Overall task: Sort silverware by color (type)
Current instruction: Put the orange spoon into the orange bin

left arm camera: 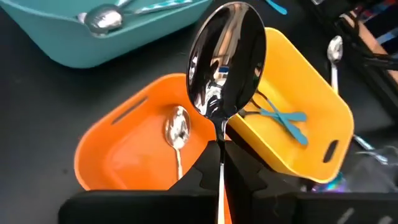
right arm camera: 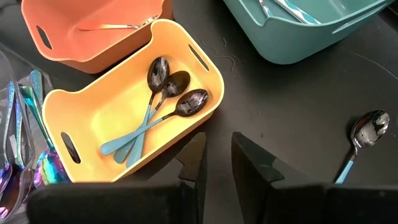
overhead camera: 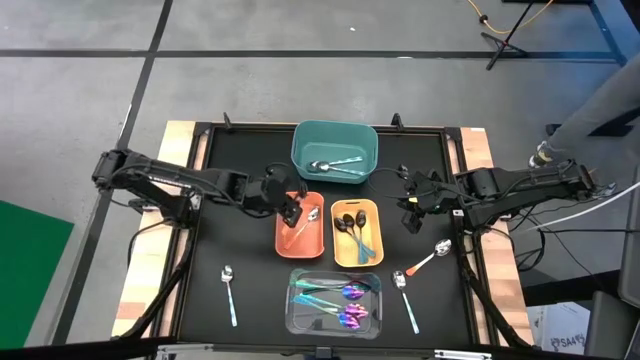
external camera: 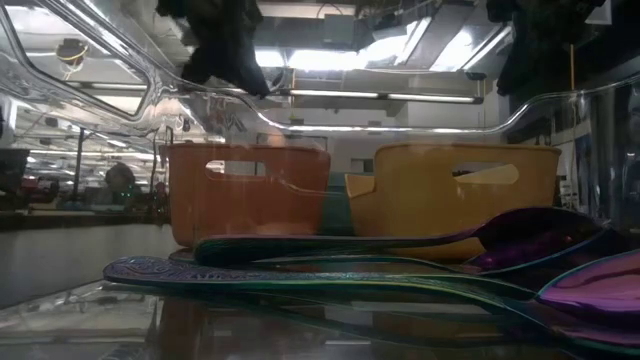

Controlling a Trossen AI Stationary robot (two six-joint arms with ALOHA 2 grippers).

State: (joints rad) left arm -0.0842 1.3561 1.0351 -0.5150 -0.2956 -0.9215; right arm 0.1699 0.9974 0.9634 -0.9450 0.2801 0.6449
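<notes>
My left gripper [overhead camera: 292, 211] hangs over the orange bin [overhead camera: 287, 243], shut on a silver spoon with an orange handle [left arm camera: 225, 59]. One silver spoon [left arm camera: 177, 127] lies in that bin. The yellow bin [right arm camera: 134, 102] holds three black-headed, teal-handled spoons [right arm camera: 171, 93]. The teal bin [overhead camera: 335, 148] holds silver spoons, and the clear bin [overhead camera: 335, 301] iridescent utensils [external camera: 420, 265]. Four spoons lie loose on the black mat [overhead camera: 230, 292] [overhead camera: 405, 296] [overhead camera: 430, 260]. My right gripper [right arm camera: 217, 165] waits above the mat to the right of the yellow bin, open, with nothing between its fingers. My left gripper pinches the spoon's orange handle [left arm camera: 222, 202] between its two fingers, just behind the silver neck. The fingers lie along the spoon, slanting down from the table's left. The bowl [left arm camera: 227, 56] sticks out past the fingertips, lifted clear above the orange bin.
A teal-handled spoon [right arm camera: 364, 134] lies on the mat close to my right gripper. The four bins crowd the middle of the mat. The table's wooden side edges [overhead camera: 150, 250] flank the mat. A stand and cables sit on the floor beyond the far edge.
</notes>
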